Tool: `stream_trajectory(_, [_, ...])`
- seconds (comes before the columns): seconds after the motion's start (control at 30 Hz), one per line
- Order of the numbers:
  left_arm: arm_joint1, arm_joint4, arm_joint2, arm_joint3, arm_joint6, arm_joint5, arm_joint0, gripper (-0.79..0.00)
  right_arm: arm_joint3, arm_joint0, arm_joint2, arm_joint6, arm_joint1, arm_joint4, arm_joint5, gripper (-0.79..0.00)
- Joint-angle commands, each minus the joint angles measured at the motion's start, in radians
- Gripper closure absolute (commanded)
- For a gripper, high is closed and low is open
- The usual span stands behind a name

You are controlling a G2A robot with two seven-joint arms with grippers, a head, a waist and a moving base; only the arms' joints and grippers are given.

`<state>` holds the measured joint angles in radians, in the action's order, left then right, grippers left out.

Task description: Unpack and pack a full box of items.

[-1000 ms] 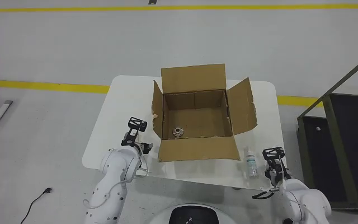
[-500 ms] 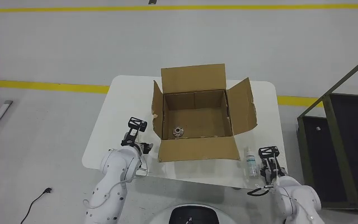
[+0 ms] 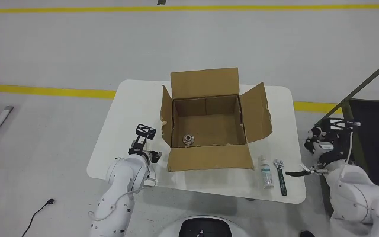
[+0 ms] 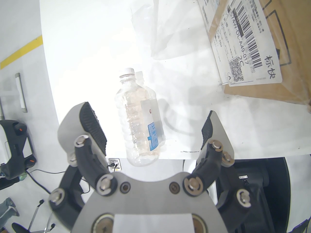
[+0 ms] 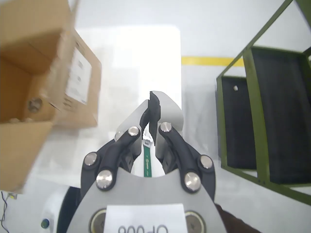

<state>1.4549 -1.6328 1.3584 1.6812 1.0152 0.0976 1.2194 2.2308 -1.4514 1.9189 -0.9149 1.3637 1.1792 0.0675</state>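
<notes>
The open cardboard box (image 3: 207,157) stands mid-table with a small round metal part (image 3: 188,138) on its floor. My left gripper (image 3: 145,133) hovers left of the box, fingers open. In its wrist view the left gripper (image 4: 149,120) straddles a clear plastic bottle (image 4: 136,112) at the table's edge without touching it. A second small bottle (image 3: 266,172) and a green-handled wrench (image 3: 280,177) lie to the right of the box's front flap. My right gripper (image 3: 333,125) is off the table's right side. Seen from its wrist, the right gripper (image 5: 153,96) is shut on nothing, above the wrench (image 5: 147,155).
A green metal rack (image 3: 355,142) with dark bins stands right of the table, close to the right arm, and appears as the rack (image 5: 245,73) in the right wrist view. A black controller (image 4: 14,144) lies on the floor beyond the table edge.
The right arm has swung from beside the small bottle at the table's front right out past the right edge, uncovering the wrench on the table. The left arm has not moved.
</notes>
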Motion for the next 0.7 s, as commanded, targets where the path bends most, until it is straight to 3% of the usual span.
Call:
stream_trajectory(0.0, [0.000, 0.000, 0.000, 0.000, 0.000, 0.000, 0.000, -0.785, 0.031, 0.073, -0.017, -0.021, -0.004, -0.061, 0.000, 0.000])
stream_trajectory(0.13, [0.000, 0.000, 0.000, 0.000, 0.000, 0.000, 0.000, -0.785, 0.050, 0.189, -0.127, -0.100, -0.012, -0.144, 0.038, 0.000])
stream_trajectory(0.27, [0.000, 0.000, 0.000, 0.000, 0.000, 0.000, 0.000, -0.785, -0.013, 0.269, -0.293, -0.172, -0.017, -0.104, 0.078, 0.000])
stream_trajectory(0.43, [0.000, 0.000, 0.000, 0.000, 0.000, 0.000, 0.000, -0.785, -0.166, 0.334, -0.478, -0.204, -0.009, -0.048, -0.009, 0.000])
stream_trajectory(0.53, [0.000, 0.000, 0.000, 0.000, 0.000, 0.000, 0.000, -0.785, -0.268, 0.370, -0.591, -0.200, -0.002, 0.061, -0.074, 0.000])
stream_trajectory(0.67, [0.000, 0.000, 0.000, 0.000, 0.000, 0.000, 0.000, -0.785, -0.331, 0.385, -0.647, -0.184, 0.005, 0.112, -0.138, 0.000])
